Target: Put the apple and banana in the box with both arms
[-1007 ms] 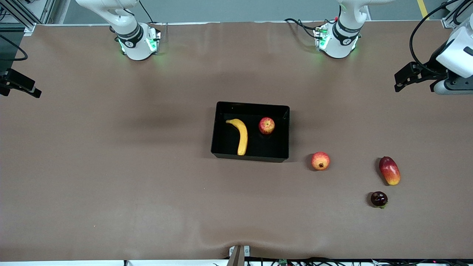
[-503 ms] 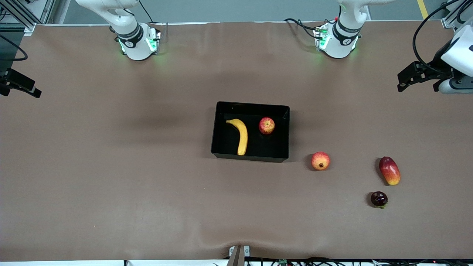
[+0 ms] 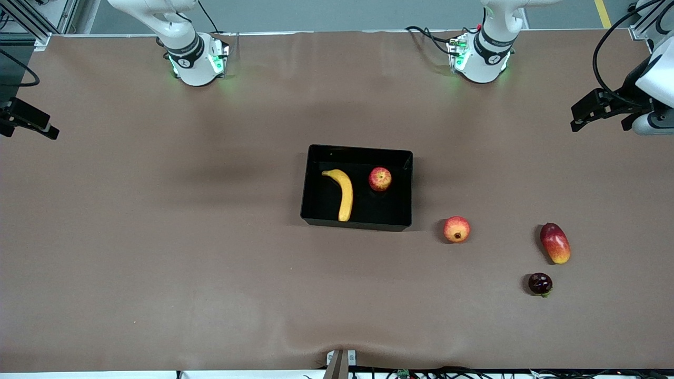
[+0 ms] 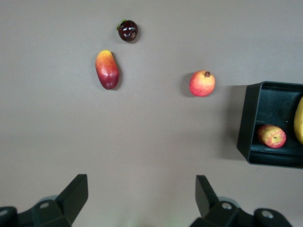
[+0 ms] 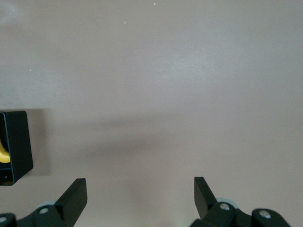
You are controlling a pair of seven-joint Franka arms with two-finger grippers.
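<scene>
Brown table (image 3: 158, 237). Banana (image 3: 343, 192) lengthwise in box (image 3: 316, 184) beside apple (image 3: 379, 178). Left gripper (image 4: 142, 198), right gripper (image 5: 140, 198): fingers apart, empty.

readable text: none in any view
labels/brands/numbers: none legible
white robot arm bases (image 3: 196, 63): small dark round mark just below each black joint band, too small to read
glossy black plastic box (image 3: 316, 210): unmarked
brown desk (image 3: 158, 237): unmarked

High front camera; wrist cameras share box (image 3: 316, 210).
</scene>
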